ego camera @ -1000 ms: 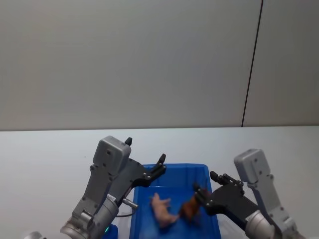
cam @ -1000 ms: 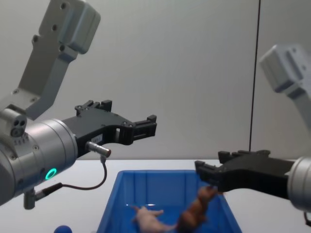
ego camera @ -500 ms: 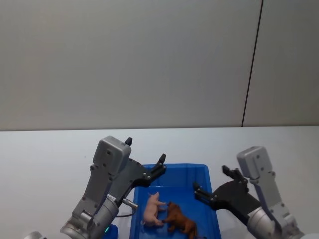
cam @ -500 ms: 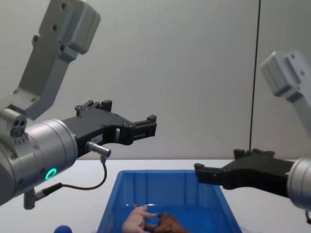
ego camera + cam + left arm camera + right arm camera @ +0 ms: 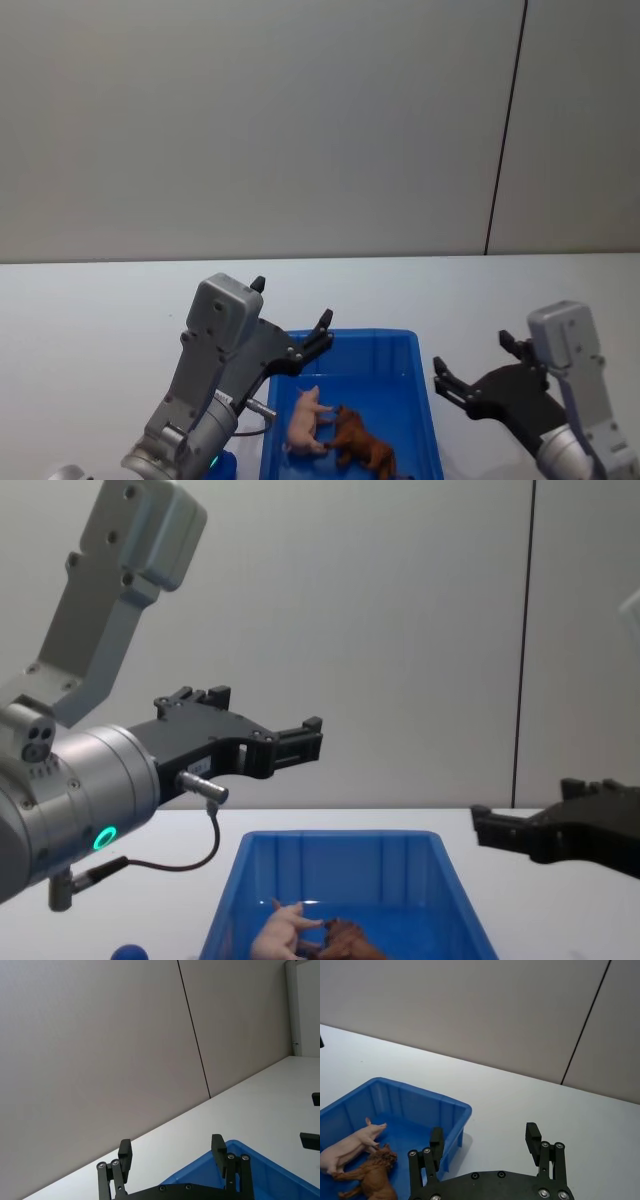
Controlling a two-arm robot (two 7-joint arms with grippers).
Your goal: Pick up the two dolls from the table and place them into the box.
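The two dolls lie side by side on the floor of the blue box (image 5: 350, 338). The pink pig doll (image 5: 305, 418) touches the reddish-brown doll (image 5: 362, 446) on its right. The right wrist view shows the pig (image 5: 350, 1145) and the brown doll (image 5: 372, 1172) inside the box (image 5: 420, 1094). My left gripper (image 5: 292, 302) hovers open and empty above the box's far left corner. My right gripper (image 5: 474, 355) is open and empty, over the white table (image 5: 100, 300) just right of the box. From the chest view, both dolls (image 5: 280, 935) sit low in the box (image 5: 340, 835).
A small blue ball (image 5: 128, 952) lies on the table left of the box. A plain grey wall with one dark vertical seam (image 5: 505, 130) stands behind. Bare white tabletop stretches left, right and beyond the box.
My right gripper let go of the brown doll, which dropped beside the pig, then drew back rightward out of the box. The pig shifted slightly left. The left arm held still.
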